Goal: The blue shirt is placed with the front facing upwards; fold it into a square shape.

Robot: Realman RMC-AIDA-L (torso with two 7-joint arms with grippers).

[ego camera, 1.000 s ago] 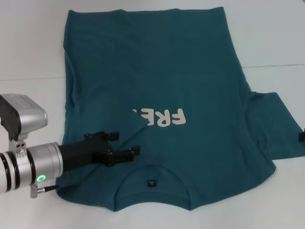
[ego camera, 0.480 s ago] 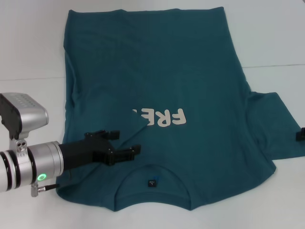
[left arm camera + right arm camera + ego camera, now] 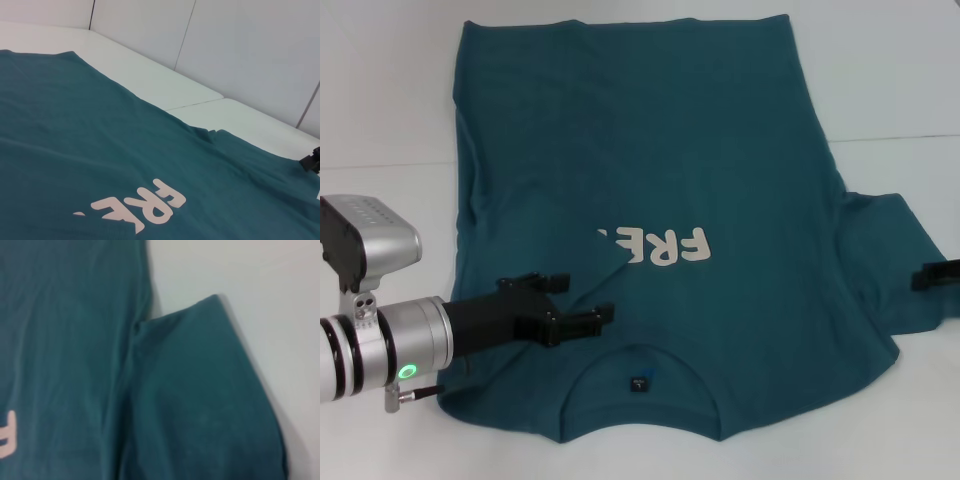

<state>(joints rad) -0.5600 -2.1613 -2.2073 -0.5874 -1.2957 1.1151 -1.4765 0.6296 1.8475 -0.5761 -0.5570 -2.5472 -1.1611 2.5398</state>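
Your left pincer [image 3: 563,308] hovers with fingers apart over the blue shirt [image 3: 690,160] near its collar, while your right pincer [image 3: 937,274], whose grip you cannot tell, sits at the sleeve

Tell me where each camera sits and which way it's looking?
Head view: up high, looking down at the blue shirt; shows left tool and right tool.
Left wrist view: low over the shirt, looking across; right tool far off.
Right wrist view: above the sleeve; no tool.
All share the shirt.
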